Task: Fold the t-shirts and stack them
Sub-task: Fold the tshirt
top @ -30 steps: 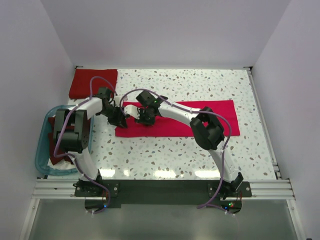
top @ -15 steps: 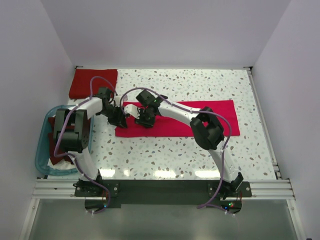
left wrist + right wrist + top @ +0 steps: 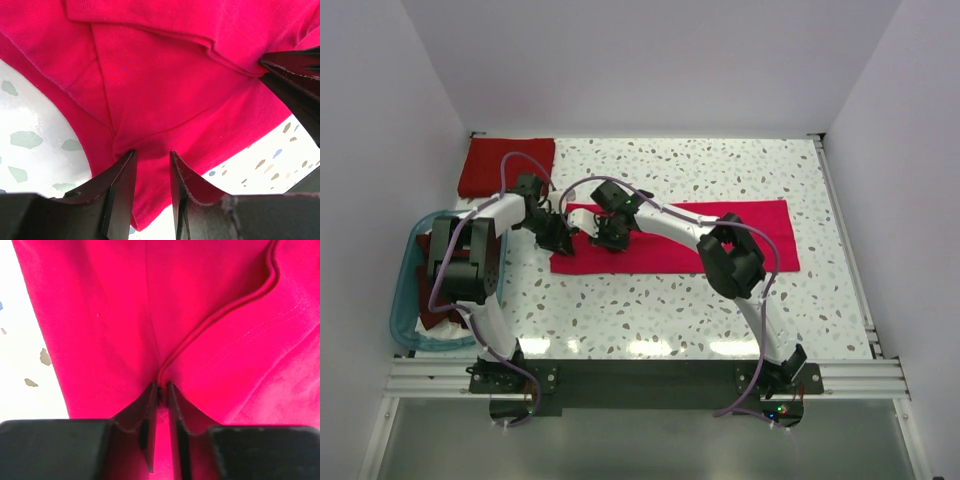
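The left gripper [image 3: 150,156] stood narrow, its dark jaws parted over the crimson-pink t-shirt [image 3: 775,240] near the shirt's left end. The right gripper [image 3: 162,386] was nearly closed, nipping a raised seam ridge of the same soft knit. The shirt lay as a long flat band across the speckled table [image 3: 670,300]. A darker red t-shirt [image 3: 505,165] sat folded square at the far-left corner

One crimson-pink t-shirt [image 3: 775,222] is lying spread across the middle of the tabletop [image 3: 660,305]. One darker red folded t-shirt [image 3: 490,170] is sitting at the far left corner. One blue tub [image 3: 397,312] at the left edge is holding maroon shirts [image 3: 425,305], their number unclear.
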